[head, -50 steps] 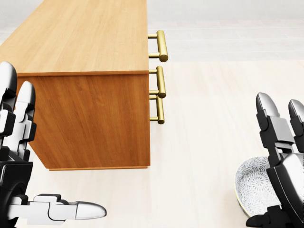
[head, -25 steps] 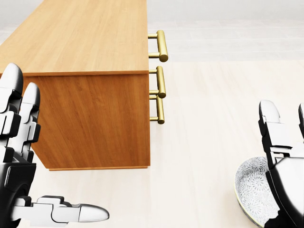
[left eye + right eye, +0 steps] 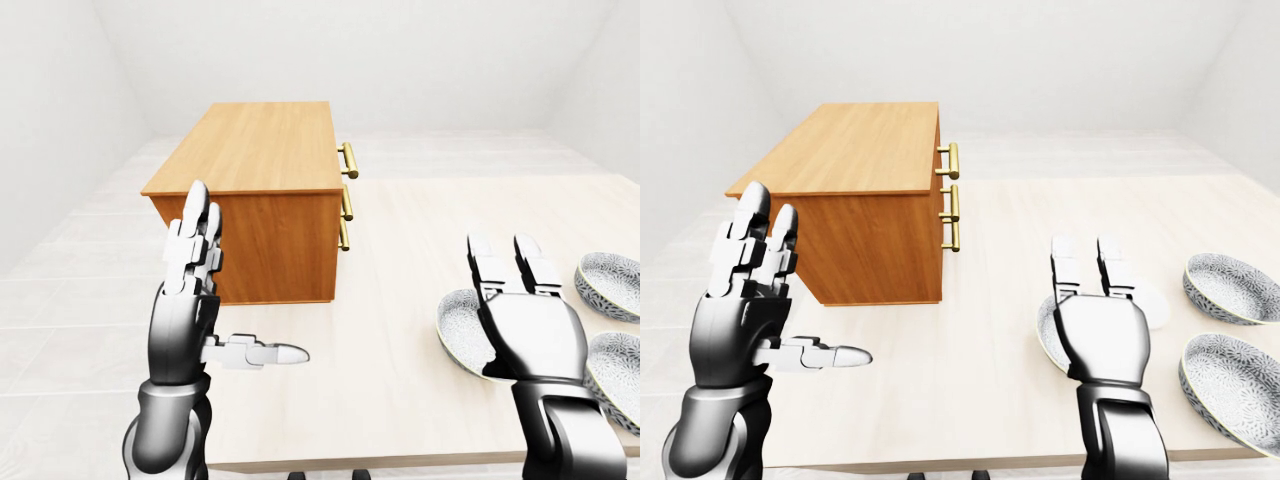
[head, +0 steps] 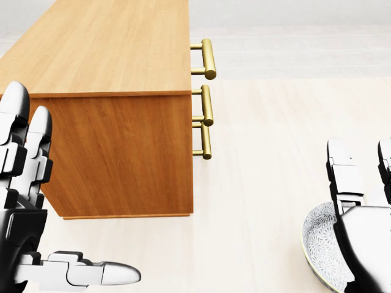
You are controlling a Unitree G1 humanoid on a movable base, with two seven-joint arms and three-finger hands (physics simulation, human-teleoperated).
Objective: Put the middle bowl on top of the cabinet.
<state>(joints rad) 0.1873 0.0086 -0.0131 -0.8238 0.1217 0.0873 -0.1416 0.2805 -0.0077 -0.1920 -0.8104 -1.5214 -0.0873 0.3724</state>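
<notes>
The fingers (image 3: 482,262) of our right hand (image 3: 530,335) stand straight and apart, gripping nothing; the thumb is hidden behind the palm. The hand hangs over a patterned bowl (image 3: 458,322), covering its right part in the left-eye view, and we cannot tell whether it touches. Our left hand (image 3: 185,320) is likewise spread and empty, fingers upright and thumb out sideways, near the cabinet (image 3: 250,150). The bowl lies on the desk (image 3: 400,240), well apart from the cabinet, with two more bowls (image 3: 610,283) further right. We take the one under the hand for the middle bowl, though the three do not line up plainly from here. We judge the step in hand to be the reach, with the grasp not yet made. Next the fingers must drop to the rim and close on it, then lift and carry left onto the cabinet top.
</notes>
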